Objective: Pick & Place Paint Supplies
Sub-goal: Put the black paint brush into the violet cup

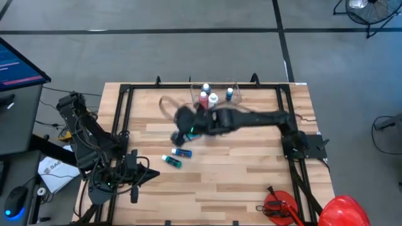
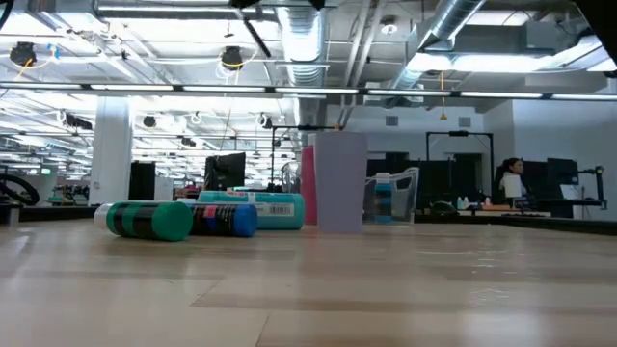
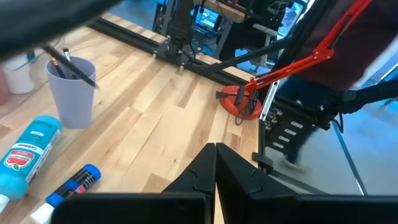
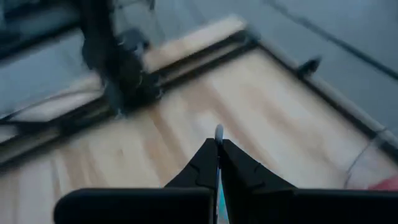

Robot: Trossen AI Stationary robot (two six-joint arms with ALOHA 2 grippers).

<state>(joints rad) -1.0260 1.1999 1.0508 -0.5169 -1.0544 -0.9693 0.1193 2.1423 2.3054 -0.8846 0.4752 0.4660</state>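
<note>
The right gripper (image 1: pixel 188 125) hangs over the middle of the table (image 1: pixel 251 176), a little left of centre in the high view. Its fingers are pressed together on what looks like a thin brush (image 4: pixel 219 132); only a pale tip pokes out past the fingertips in the right wrist view, so I judge it a brush rather than see it plainly. The left gripper (image 3: pixel 216 163) waits at the lower left of the high view, fingers together and holding nothing.

The other supplies sit in two groups. A red bottle (image 1: pixel 203 98), a white bottle (image 1: pixel 213 98) and a blue bottle (image 1: pixel 230 94) stand in the clear tub (image 1: pixel 235 85) at the top centre. A blue tube (image 1: pixel 182 152) and a teal tube (image 1: pixel 171 161) lie on their sides just below the right gripper. In the left wrist view a large light blue bottle (image 3: pixel 28 155) lies near a cup (image 3: pixel 74 99) holding more brushes (image 3: pixel 69 64).

A brush is probably very light and stiff but slim, so it can pivot or slip in the grip; a pinch near the middle of the handle seems safest. The tubes are round, smooth and likely to roll, so they are best taken across the body, midway along, not at the cap.
</note>
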